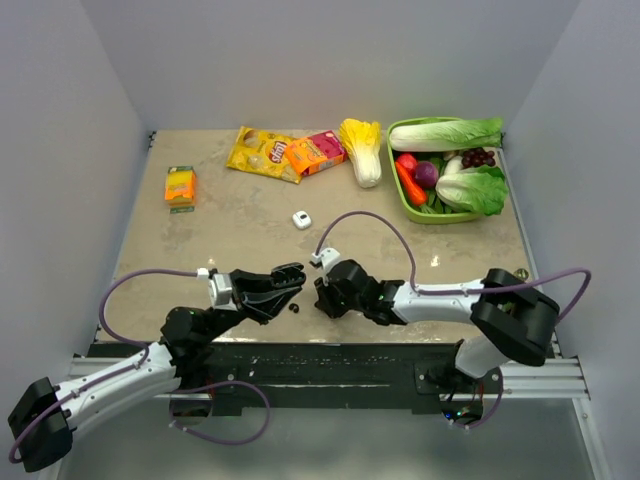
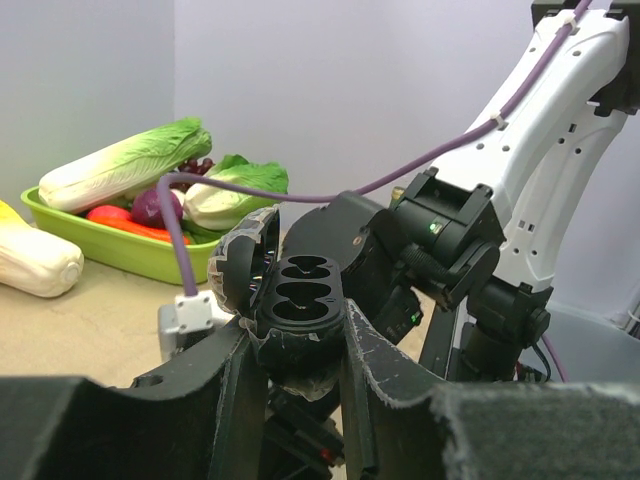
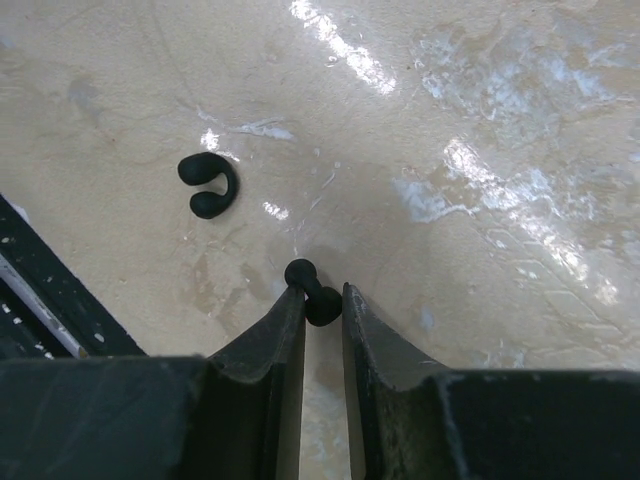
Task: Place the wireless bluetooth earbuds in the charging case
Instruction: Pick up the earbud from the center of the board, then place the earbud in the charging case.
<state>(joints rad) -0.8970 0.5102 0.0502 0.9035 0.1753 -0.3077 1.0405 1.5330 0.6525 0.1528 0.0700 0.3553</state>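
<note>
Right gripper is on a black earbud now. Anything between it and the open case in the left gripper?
Yes, a second earbud. The earbud sits between the fingertips of the right gripper on the table; the case, held by the left gripper, has its lid open and both slots empty. The second earbud lies on the table to the side.

The left pincer [image 1: 284, 286] is holding a black case [image 1: 291, 272] over the counter [image 1: 240, 230]; a black earbud [image 1: 294, 309] is lying between it and the right pincer [image 1: 321, 300].

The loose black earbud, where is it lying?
In the right wrist view, the loose black earbud lies on the table, up and left of the right fingers, which pinch the other earbud.
</note>
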